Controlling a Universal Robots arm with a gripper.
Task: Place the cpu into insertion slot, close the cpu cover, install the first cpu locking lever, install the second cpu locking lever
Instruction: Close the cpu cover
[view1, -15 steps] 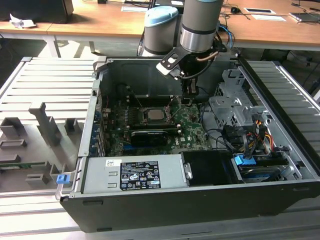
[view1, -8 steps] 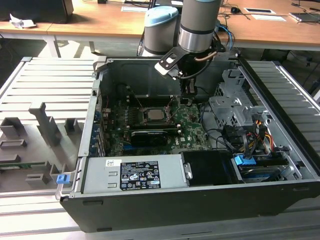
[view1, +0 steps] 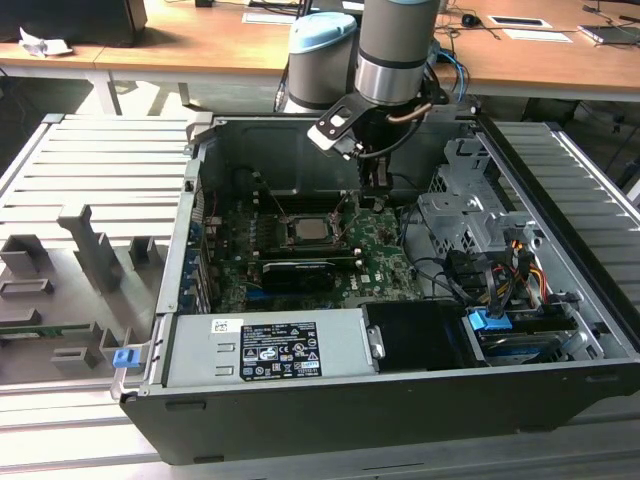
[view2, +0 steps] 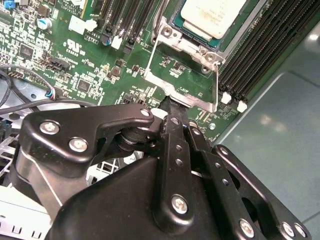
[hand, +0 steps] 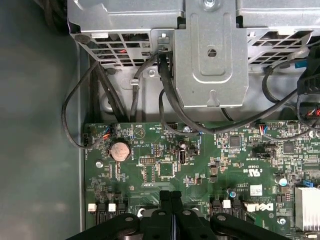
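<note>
The cpu (view1: 305, 232) (view2: 212, 17) lies silvery top up inside the insertion slot (view1: 283, 241) (view2: 169, 33) on the green motherboard. The cpu cover (view2: 200, 102), a thin silver frame, is swung open away from the socket, and the green board shows through its square opening. My gripper (view1: 378, 197) (view2: 172, 107) (hand: 171, 196) is shut with nothing between its black fingers. It hangs low over the board on the exterior view's right of the socket. In the second wrist view its tips sit right at the cover's free edge; whether they touch it I cannot tell.
A long black card (view1: 298, 270) lies in front of the socket. The grey drive cage (view1: 460, 215) (hand: 210, 55) with black cables (hand: 167, 95) crowds the exterior view's right. The power supply (view1: 270, 350) fills the front. Memory slots (view2: 250, 55) flank the socket.
</note>
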